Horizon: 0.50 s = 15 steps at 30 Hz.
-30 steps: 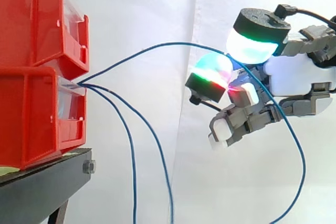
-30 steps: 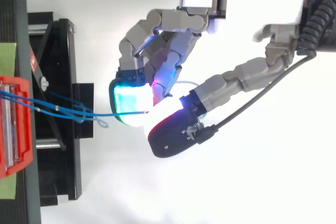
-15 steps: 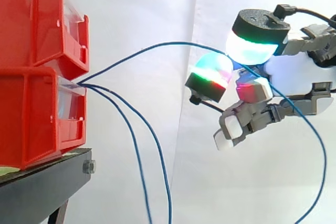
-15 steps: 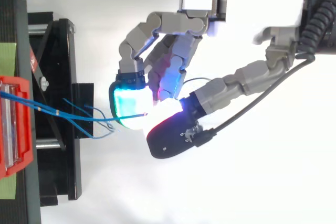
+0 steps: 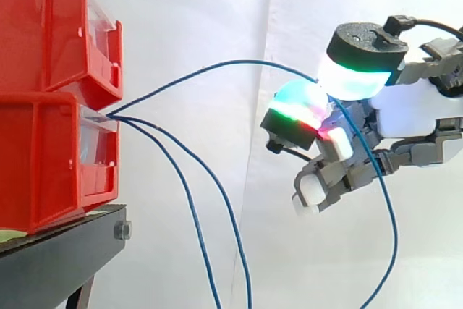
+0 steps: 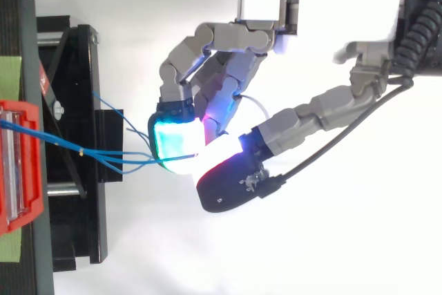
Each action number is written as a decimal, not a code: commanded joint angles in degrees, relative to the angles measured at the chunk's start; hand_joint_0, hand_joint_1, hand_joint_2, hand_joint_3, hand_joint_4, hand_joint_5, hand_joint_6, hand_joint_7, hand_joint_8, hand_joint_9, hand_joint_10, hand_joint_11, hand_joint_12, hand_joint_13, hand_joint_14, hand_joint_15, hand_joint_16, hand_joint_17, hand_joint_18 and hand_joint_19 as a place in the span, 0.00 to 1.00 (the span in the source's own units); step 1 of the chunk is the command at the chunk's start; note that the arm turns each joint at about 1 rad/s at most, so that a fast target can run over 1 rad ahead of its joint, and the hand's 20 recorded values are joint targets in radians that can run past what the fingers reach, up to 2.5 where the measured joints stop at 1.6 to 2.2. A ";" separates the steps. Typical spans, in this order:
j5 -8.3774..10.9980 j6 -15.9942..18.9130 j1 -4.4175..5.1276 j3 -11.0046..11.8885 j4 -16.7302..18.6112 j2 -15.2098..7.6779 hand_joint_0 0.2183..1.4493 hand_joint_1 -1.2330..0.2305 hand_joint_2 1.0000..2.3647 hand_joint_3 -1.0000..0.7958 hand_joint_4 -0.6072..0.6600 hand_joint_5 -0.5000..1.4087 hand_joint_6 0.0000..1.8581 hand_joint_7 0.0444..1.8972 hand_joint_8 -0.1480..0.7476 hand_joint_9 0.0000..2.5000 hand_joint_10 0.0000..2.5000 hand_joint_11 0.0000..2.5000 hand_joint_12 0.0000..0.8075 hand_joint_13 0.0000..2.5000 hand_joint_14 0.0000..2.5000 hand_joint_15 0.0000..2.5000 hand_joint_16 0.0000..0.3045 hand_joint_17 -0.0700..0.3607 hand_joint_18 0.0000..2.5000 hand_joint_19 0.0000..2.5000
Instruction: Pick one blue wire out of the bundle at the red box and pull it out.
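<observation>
Grey-and-white robot hand (image 5: 416,110) hovering well right of the stacked red plastic bins (image 5: 43,157), pinching one thin blue wire (image 5: 217,66) between two glowing fingertip pads (image 5: 356,77). That wire is arching from the lower bin's front to the pads. Two other blue wires (image 5: 192,204) drooping beneath, beside the black metal stand (image 5: 58,262). White curtain (image 5: 195,5) hanging behind the bins.

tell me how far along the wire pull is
Done: one blue wire is singled out, arching above the two other wires that hang down. In hand: the robot hand pinches it between glowing fingertips. Left: the pull, since that wire's end runs into the lower red box.
</observation>
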 commanded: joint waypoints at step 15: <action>-0.17 0.03 0.00 0.00 -1.60 0.01 0.30 0.23 0.01 0.52 0.47 0.24 0.47 0.51 0.43 0.33 0.01 0.14 0.49 0.22 0.01 0.16 0.22 0.52 0.07 0.11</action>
